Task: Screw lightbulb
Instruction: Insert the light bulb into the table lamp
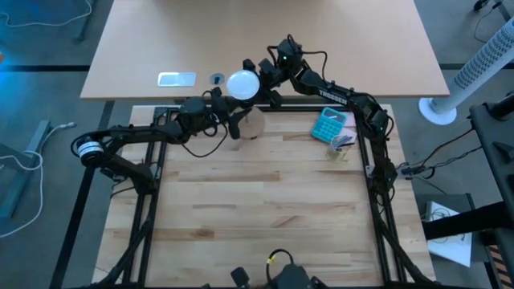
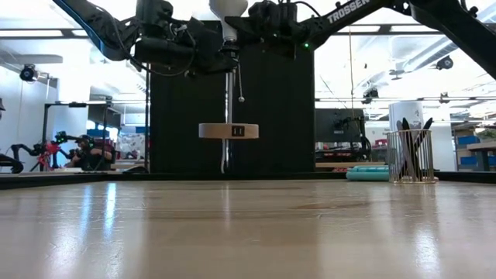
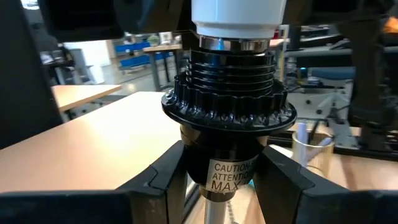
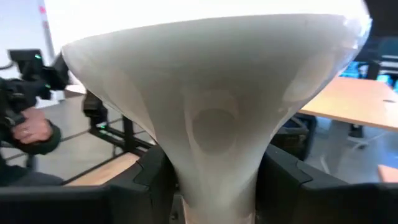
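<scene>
Now, step in hand judged: threading lightbulb (image 1: 242, 84) into black socket (image 3: 227, 109), raised well above table (image 1: 265, 209). To do well: keep socket steady, bulb axis in line with socket, turn gently so threads don't cross. Left gripper (image 3: 227, 180), just left of socket, fingers clamped on socket body below collar. Bulb base sat in socket mouth. Right gripper (image 4: 214, 180), just right of socket, fingers closing on bulb neck, globe above them.
</scene>
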